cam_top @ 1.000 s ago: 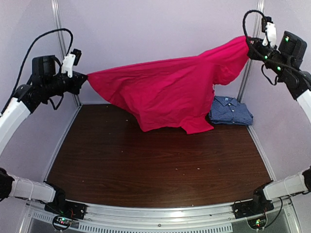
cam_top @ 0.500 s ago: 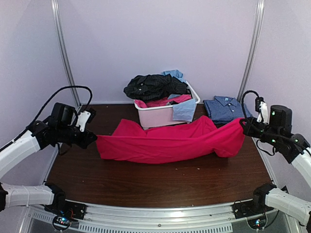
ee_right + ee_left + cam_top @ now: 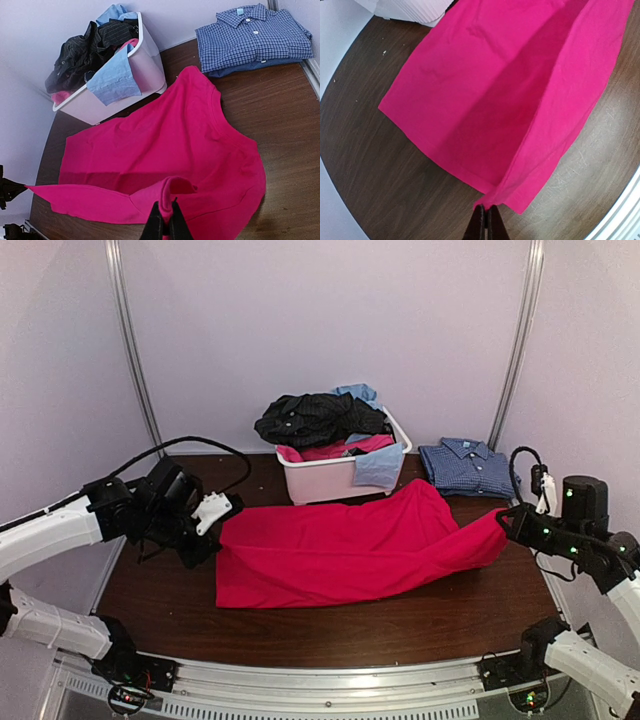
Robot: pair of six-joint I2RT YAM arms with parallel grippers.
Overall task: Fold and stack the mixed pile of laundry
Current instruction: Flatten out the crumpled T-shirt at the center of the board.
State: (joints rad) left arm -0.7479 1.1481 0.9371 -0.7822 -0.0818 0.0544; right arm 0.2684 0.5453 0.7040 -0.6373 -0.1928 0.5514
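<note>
Where it hung aloft a second ago, the pink-red shirt [image 3: 340,550] now lies spread on the table [image 3: 330,630], left gripper [image 3: 220,531] and right gripper [image 3: 503,521] each clenched on an edge, ready for folding.

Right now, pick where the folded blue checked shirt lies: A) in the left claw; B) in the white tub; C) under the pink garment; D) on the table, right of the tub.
D: the blue checked shirt lies folded on the table to the right of the white tub.
</note>
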